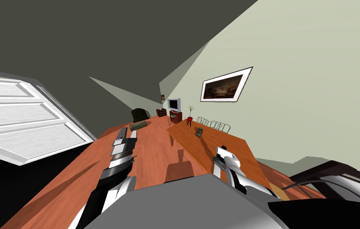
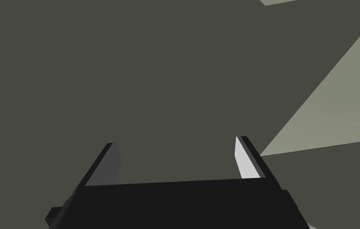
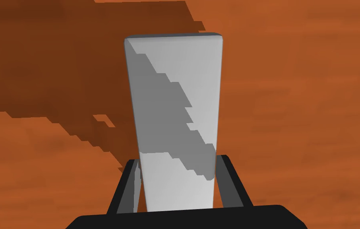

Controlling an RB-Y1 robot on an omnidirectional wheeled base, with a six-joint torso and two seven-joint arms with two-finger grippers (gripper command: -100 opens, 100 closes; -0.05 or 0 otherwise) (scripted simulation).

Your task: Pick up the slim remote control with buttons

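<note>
The remote [image 3: 175, 99] is a plain white, slim slab lying flat on the orange-brown table [image 3: 302, 119]; no buttons show on its face. My right gripper [image 3: 178, 159] is down at the table with its two fingers pressed against the sides of the remote's near end. In the head view the right gripper [image 1: 223, 150] points down at the near part of the table [image 1: 235, 145]. My left gripper [image 2: 175, 141] is open and holds nothing. The left arm reaches forward over the floor, with its gripper [image 1: 125, 137] well to the left of the table.
Further along the table stand a dark mug [image 1: 199, 132] and a small plant in a red pot [image 1: 190, 118]. Wire chairs [image 1: 215, 125] line its far side. A white door [image 1: 24, 119] hangs at the left. A television [image 1: 174, 104] stands at the room's far end.
</note>
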